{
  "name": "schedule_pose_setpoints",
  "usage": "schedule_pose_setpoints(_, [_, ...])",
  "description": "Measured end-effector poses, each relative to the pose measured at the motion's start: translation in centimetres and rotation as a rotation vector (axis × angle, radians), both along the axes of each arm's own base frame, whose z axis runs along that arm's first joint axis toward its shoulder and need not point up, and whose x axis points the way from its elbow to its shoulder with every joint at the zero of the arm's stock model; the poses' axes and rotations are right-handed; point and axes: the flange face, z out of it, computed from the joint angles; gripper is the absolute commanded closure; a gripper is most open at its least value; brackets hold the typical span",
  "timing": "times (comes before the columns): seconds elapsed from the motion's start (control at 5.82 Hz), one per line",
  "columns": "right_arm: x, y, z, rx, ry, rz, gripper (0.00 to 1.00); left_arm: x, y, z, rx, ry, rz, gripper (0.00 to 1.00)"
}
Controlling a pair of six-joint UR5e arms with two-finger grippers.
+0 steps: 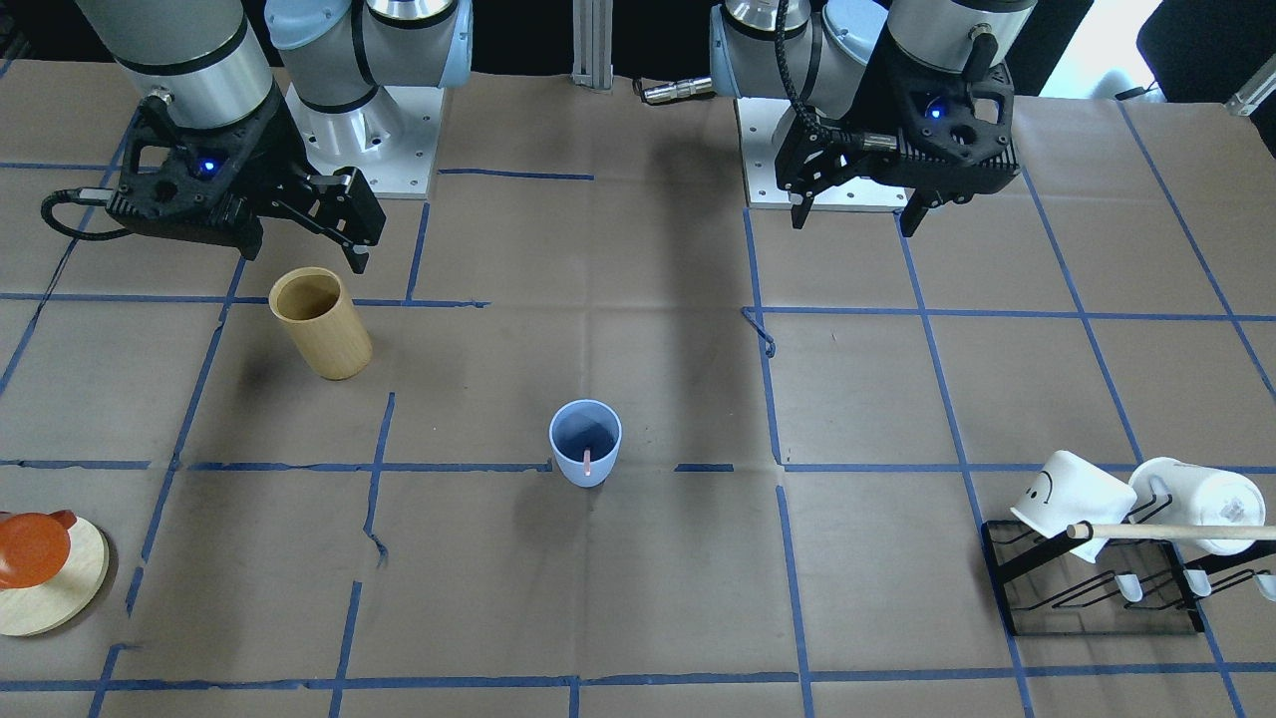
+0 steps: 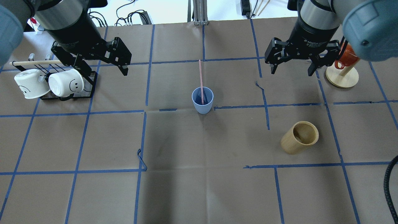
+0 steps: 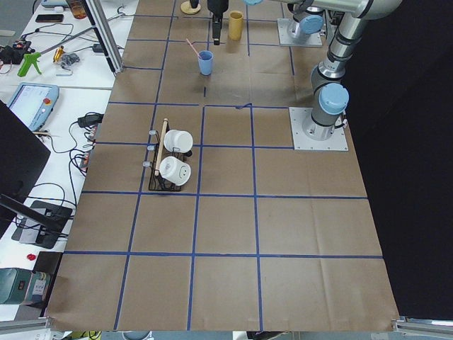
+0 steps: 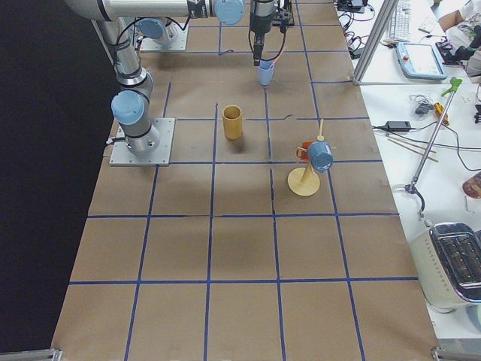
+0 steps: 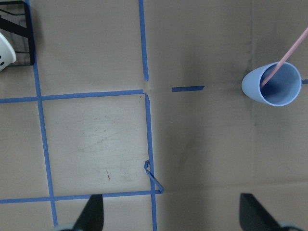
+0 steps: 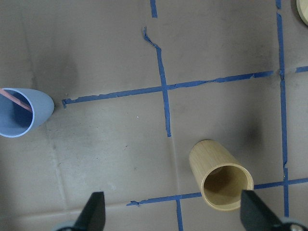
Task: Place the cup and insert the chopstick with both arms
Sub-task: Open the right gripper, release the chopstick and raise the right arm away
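Ok, overhead: 1 smooth blue cup (image 2: 202,100) upright at table centre, 1 thin pink chopstick (image 2: 201,77) standing inside it, leaning toward 12 o'clock. 1 bamboo cylinder (image 2: 300,137) sits at 4 o'clock from it, 2 white mugs (image 2: 66,82) on a wire rack (image 2: 94,81) at 10 o'clock. Left gripper (image 2: 104,73) and right gripper (image 2: 292,71): fingers spread wide, empty, touching nothing. Left wrist cam: cup w/ chopstick at 2 o'clock. Right wrist cam: bamboo cylinder at 5 o'clock, cup at 9 o'clock.
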Motion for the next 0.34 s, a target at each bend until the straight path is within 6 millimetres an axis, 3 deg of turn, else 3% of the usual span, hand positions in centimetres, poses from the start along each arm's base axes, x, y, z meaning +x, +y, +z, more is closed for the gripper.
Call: schedule_pose_setpoints(0.34, [0.09,-0.69,1.00,-0.011,0.002,-0.001,0.00,0.00,0.02,0.05,-0.001,0.000,0.000,0.01])
